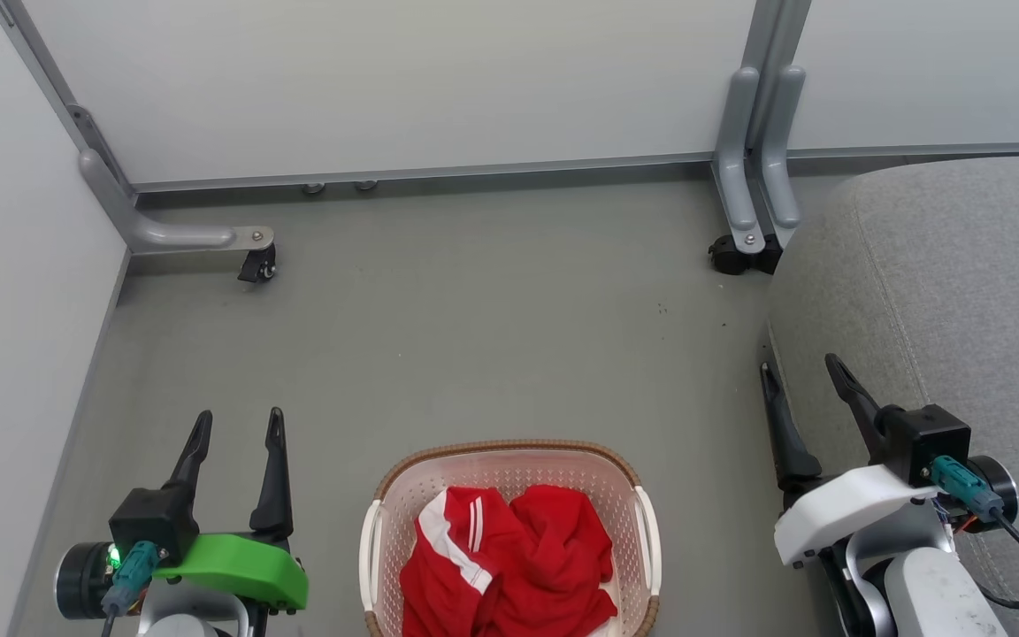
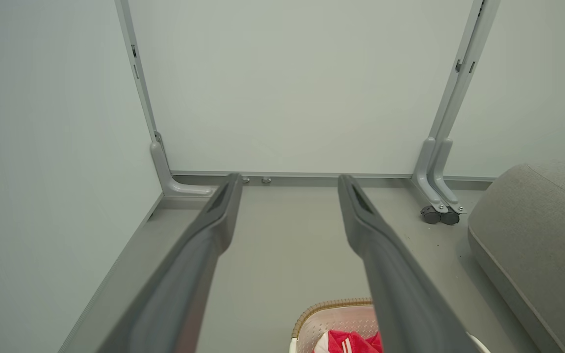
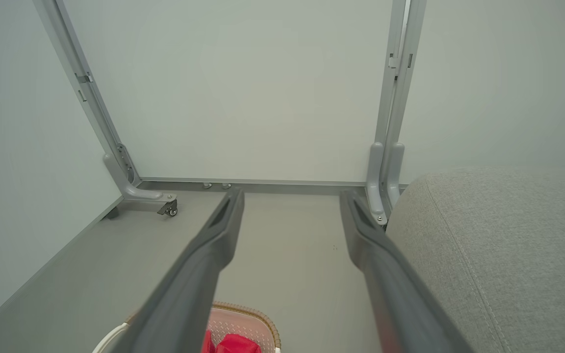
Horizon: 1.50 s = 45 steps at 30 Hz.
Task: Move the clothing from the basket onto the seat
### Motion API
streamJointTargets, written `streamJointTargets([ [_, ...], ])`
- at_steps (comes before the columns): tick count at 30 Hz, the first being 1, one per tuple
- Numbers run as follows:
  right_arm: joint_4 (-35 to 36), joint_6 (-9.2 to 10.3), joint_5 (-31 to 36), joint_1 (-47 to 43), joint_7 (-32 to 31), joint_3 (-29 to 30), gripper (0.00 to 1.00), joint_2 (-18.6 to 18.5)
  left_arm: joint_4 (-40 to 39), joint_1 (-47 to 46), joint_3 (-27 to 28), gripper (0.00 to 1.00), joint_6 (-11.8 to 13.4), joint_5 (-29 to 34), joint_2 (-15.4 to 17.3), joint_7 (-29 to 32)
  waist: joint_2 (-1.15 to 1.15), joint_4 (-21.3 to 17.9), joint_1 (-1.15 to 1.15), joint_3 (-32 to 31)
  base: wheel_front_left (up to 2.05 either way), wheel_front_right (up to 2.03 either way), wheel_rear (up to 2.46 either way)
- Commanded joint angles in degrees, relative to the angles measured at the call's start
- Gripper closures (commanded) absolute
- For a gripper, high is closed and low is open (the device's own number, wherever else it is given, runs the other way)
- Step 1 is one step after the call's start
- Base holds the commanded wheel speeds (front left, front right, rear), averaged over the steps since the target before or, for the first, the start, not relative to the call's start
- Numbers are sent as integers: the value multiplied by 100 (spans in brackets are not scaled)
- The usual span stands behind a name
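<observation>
Clothing (image 1: 509, 557) in basket (image 1: 509, 453) on floor (image 1: 474, 336), seat (image 1: 961, 283) to R.

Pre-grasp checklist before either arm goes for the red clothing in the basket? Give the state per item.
1. Fingers of the left gripper apart, holding nothing: ok.
2. Fingers of the right gripper apart, holding nothing: ok.
3. The red clothing lies bunched inside the basket, open from above: ok.
4. The basket stands upright on the floor, between the two grippers: ok.
5. The grey seat is on the robot's right, next to the right gripper: ok.
6. How many garments are in the pile: cannot tell.
</observation>
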<state>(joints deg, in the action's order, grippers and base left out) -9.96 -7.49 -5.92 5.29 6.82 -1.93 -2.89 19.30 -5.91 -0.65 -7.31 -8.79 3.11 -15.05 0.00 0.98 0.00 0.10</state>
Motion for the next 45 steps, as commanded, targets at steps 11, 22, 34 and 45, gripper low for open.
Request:
streamJointTargets([
  [11,48,-1,-29,67,-1,8,0,-2,40,-138,-12,0,-24,67,-7,-18,0,-8,0,61,0,0,0],
  [22,341,-1,16,407,-9,-49,0,-4,958,-771,-1190,0,-24,-257,-14,-5,0,-59,0,711,0,0,0],
  [34,862,-1,-73,1212,117,-211,0,-3,2407,-2222,-2568,0,-24,-1067,-11,326,0,-395,0,2227,0,0,0],
  [45,1145,-1,-115,1836,325,-306,0,-2,3801,-3522,-3352,0,-24,-1397,-5,1078,0,-763,0,3602,0,0,0],
])
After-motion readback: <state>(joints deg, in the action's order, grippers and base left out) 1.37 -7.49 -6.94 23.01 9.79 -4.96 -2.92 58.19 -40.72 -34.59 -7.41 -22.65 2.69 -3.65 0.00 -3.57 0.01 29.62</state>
